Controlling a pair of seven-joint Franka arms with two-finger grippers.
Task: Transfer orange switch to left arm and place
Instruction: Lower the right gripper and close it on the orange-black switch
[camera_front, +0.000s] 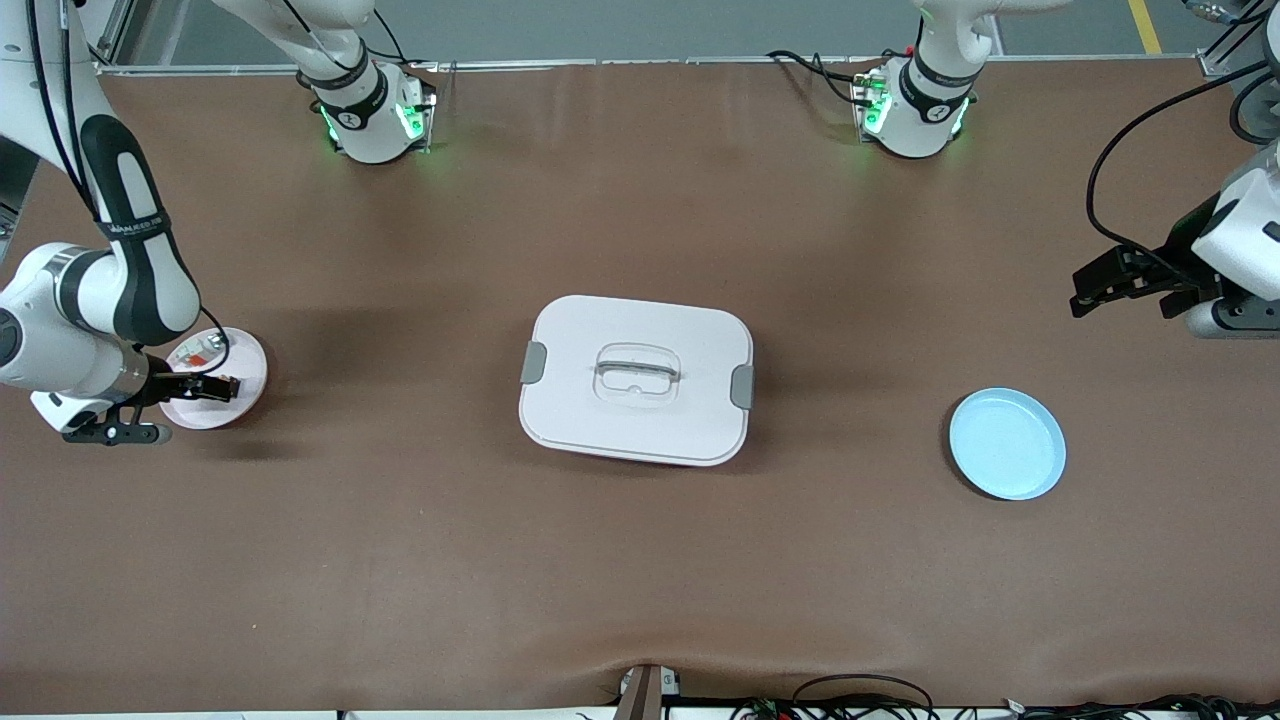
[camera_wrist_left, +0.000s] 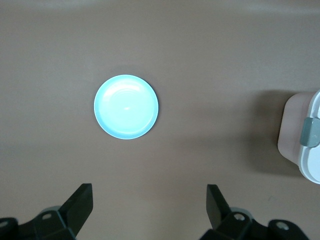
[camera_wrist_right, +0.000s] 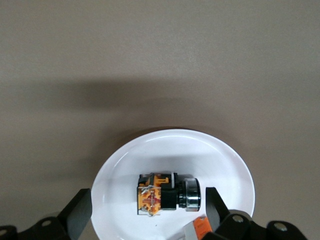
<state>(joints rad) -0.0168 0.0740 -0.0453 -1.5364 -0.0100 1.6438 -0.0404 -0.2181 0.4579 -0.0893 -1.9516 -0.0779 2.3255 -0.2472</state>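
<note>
The orange switch (camera_wrist_right: 169, 194), a black block with an orange side and a round silver-rimmed end, lies on its side in a small pale plate (camera_wrist_right: 170, 150) at the right arm's end of the table. My right gripper (camera_wrist_right: 148, 200) is open over that plate (camera_front: 250, 362), one finger on each side of the switch (camera_front: 229, 385), neither touching it. My right gripper (camera_front: 205, 388) holds nothing. My left gripper (camera_front: 1090, 288) waits open and empty above bare table at the left arm's end. The white lidded box (camera_front: 636, 378) stands mid-table between the arms.
A whitish small part with red on it (camera_front: 198, 350) lies in the same plate, beside the switch; its orange-tipped end (camera_wrist_right: 198, 228) shows by one finger. An empty light blue plate (camera_front: 1007, 443) (camera_wrist_left: 126, 106) sits near the left arm's end. The box's clasp corner (camera_wrist_left: 310, 142) shows in the left wrist view.
</note>
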